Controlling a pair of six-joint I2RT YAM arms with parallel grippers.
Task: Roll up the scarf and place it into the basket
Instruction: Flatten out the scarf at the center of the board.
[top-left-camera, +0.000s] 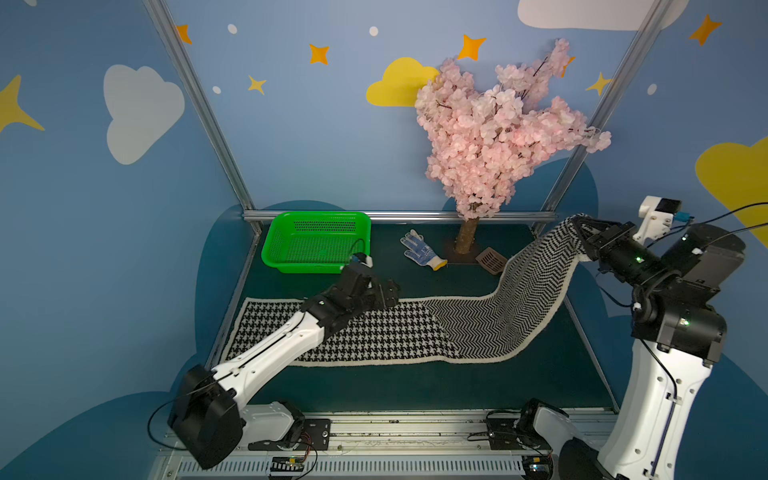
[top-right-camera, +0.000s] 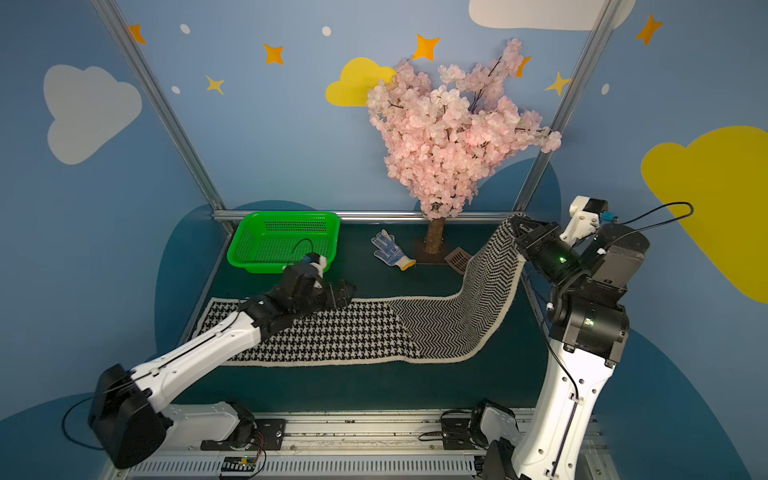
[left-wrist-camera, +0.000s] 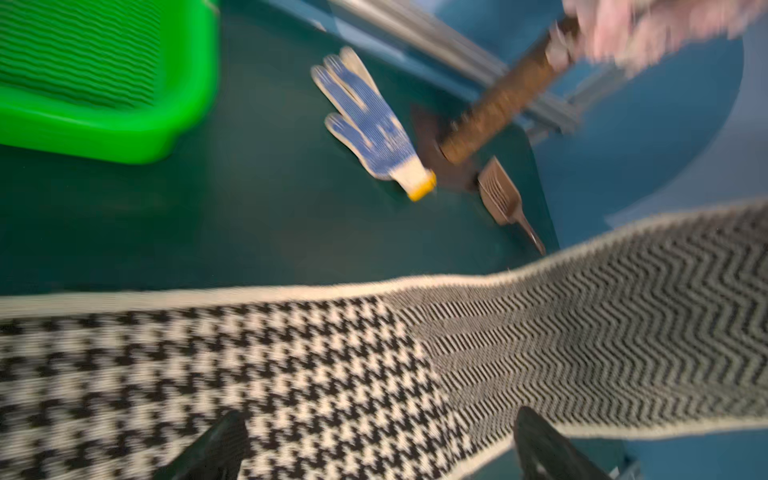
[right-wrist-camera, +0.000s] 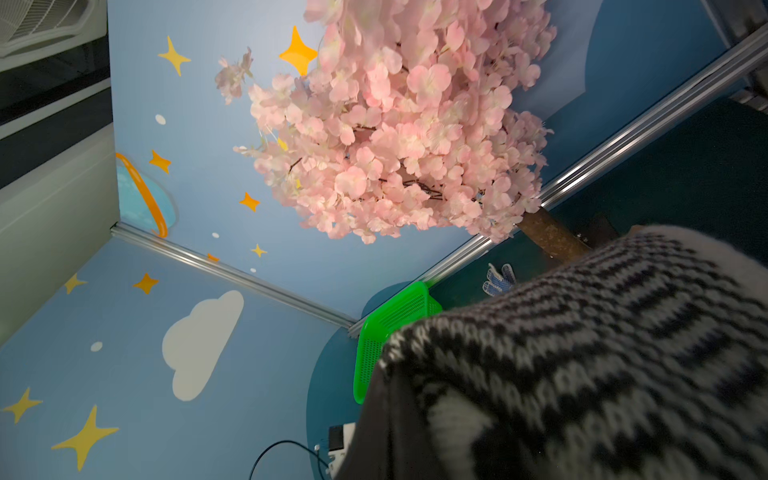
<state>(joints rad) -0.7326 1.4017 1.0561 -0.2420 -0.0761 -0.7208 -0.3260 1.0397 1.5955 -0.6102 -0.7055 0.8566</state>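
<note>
Matte blue walls (top-left-camera: 291, 124) carry painted white clouds (top-left-camera: 139, 112), yellow clouds (top-left-camera: 399, 83) and orange stars (top-left-camera: 319, 54). Silver aluminium frame posts (top-left-camera: 199, 104) rise from the dark green table (top-left-camera: 415, 386). A pink-blossomed artificial tree (top-left-camera: 490, 137) stands near the back rail (top-left-camera: 395, 216).

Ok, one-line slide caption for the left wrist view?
Left gripper, open, over the spread scarf where houndstooth meets zigzag; basket, glove and scoop lie beyond.

No legible text, label, brand mark, number or sign is present on the scarf (top-left-camera: 395, 332), basket (top-left-camera: 299, 266), glove (top-left-camera: 419, 249) or walls.
</note>
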